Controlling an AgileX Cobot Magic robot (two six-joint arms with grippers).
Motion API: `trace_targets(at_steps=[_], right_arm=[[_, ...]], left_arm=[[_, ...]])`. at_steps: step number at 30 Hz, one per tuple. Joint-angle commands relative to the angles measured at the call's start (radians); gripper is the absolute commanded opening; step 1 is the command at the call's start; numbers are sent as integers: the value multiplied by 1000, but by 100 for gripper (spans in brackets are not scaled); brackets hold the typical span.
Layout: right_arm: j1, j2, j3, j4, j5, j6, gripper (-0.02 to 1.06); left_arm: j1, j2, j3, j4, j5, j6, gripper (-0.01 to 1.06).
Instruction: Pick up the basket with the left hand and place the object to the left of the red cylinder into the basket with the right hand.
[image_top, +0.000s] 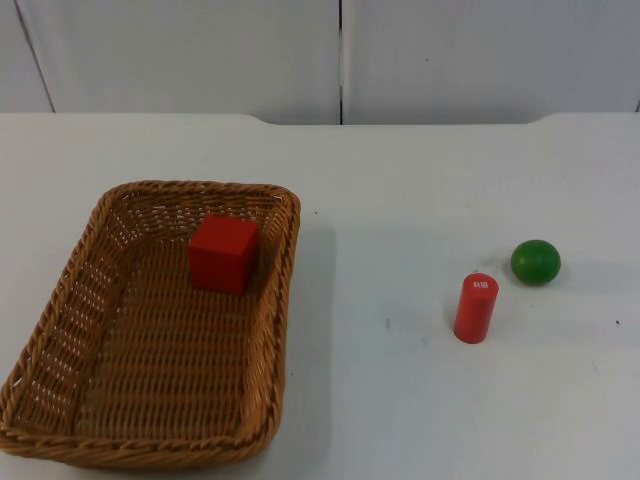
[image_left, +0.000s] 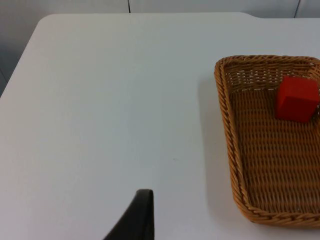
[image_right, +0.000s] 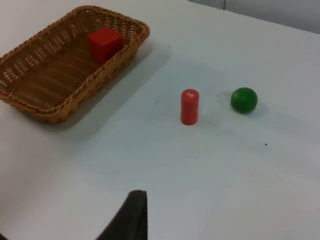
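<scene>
A brown wicker basket (image_top: 283, 290) rests on the white table at the left, with a red cube (image_top: 223, 254) inside it near its far right corner. A red cylinder (image_top: 476, 308) stands upright to the basket's right. Just beyond it, further right, lies a green ball (image_top: 535, 262). My left gripper (image_left: 141, 212) hangs over bare table left of the basket (image_left: 227, 125) and the cube (image_left: 297, 99). My right gripper (image_right: 132, 212) is held back, high above the table, looking at the cylinder (image_right: 189, 106), ball (image_right: 244, 99), basket (image_right: 107, 70) and cube (image_right: 105, 44). My left arm waits; my right arm is moving.
The white table (image_top: 400, 400) ends at a grey partition wall (image_top: 340, 55) at the back. Open table surface lies between the basket and the cylinder and in front of both.
</scene>
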Motion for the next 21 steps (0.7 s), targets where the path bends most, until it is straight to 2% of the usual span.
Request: trace_targets(at_steps=[1,10,14,21], right_arm=[[-41,-3,6,2,-9,-8,105],[-177,-3,6,2,-9,-8,105],[-282,-3,6,2,-9,-8,105],[-400,-3,6,2,-9,-8,105]], left_arm=[[0,-4,4,8,-5,1,105],[0,-4,4,8,-5,1,105],[0,-4,4,8,-5,1,105],[0,-4,4,8,-5,1,105]])
